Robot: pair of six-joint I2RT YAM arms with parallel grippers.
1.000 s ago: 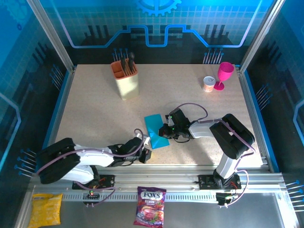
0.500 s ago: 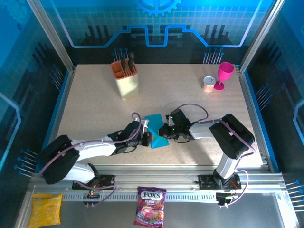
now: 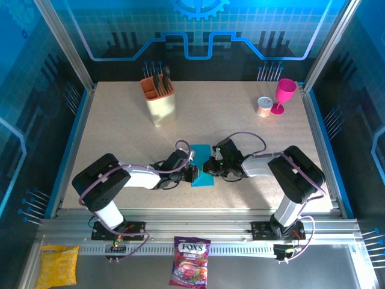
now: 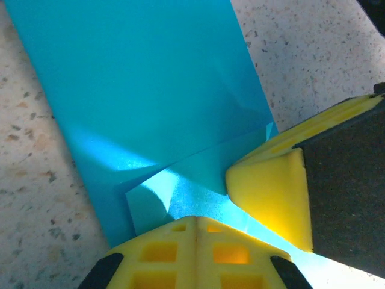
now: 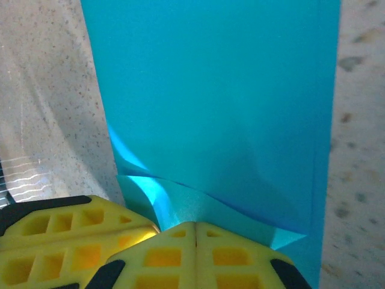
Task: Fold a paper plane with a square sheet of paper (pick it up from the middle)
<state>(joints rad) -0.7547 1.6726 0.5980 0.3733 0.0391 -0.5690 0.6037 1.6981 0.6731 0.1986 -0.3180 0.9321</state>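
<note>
Left gripper [image 3: 191, 173] moved toward the back, up to cyan paper sheet [image 3: 202, 179] mid-table [image 3: 120, 132]; right gripper [image 3: 210, 165] stayed put. Both clamped closed, tips meeting on part-folded sheet, corner flap raised.

Both are built alike — the left arm [image 3: 141, 178] and the right arm [image 3: 260, 168] have smooth white links between bulky black joint housings. Thin lilac-grey cables [image 3: 248, 133] loop along them. The fingers [image 4: 180, 253] are bright yellow plastic — moulded in an open grid.

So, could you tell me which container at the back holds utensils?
The beige holder, back left; the pink goblet and small tub stand back right.
</note>
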